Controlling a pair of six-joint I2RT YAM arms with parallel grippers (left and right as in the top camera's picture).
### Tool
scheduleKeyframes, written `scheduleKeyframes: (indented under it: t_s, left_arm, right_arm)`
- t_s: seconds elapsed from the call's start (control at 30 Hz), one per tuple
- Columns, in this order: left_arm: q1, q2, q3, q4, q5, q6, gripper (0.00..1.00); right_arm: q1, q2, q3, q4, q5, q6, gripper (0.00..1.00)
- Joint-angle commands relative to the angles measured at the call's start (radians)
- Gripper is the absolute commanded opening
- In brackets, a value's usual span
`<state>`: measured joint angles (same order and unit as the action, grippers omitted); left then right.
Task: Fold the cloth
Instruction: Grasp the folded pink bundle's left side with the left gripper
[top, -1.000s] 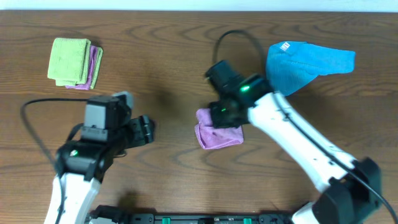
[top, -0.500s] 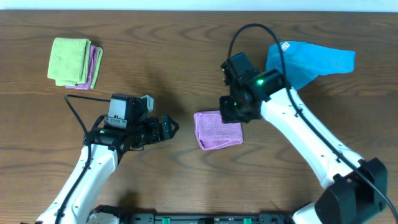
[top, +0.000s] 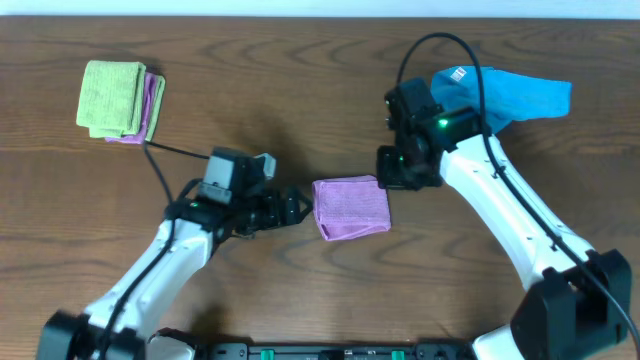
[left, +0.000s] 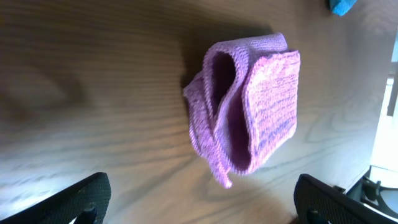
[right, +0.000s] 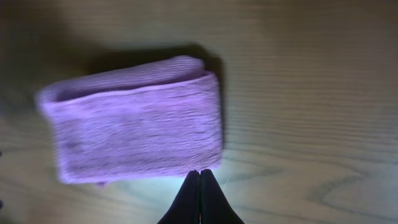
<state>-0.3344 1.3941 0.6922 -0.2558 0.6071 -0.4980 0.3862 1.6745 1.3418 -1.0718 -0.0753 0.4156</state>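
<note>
The purple cloth (top: 351, 207) lay folded near the middle of the table (top: 250, 90). Its layers gaped loosely on the side facing the left gripper (top: 296, 209) (the left wrist view showed an open pocket there). That gripper sat just beside the cloth, its fingers (left: 87, 198) spread wide and holding nothing. The right gripper (right: 199, 198) hung by the cloth's far right corner, pressed fully together and empty, its tips just off the cloth's edge. A blue cloth (top: 505, 100) lay far right. A green cloth (top: 108, 95) sat stacked at far left.
</note>
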Motion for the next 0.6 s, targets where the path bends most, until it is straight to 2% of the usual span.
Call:
scheduleKeyframes:
  t_s: [0.0, 0.3, 0.57]
  left_arm:
    - [-0.046, 0.072, -0.001, 0.060, 0.032, -0.069, 0.95]
    - [-0.095, 0.222, -0.001, 0.186, 0.068, -0.180, 0.95]
    - [-0.111, 0.295, -0.001, 0.295, 0.097, -0.278, 0.95]
  right_arm:
    - [-0.026, 0.008, -0.066, 0.027, 0.005, -0.012, 0.02]
    - [-0.092, 0.015, -0.237, 0.189, -0.011, -0.001, 0.01]
    - [-0.093, 0.074, -0.275, 0.272, -0.035, 0.007, 0.01]
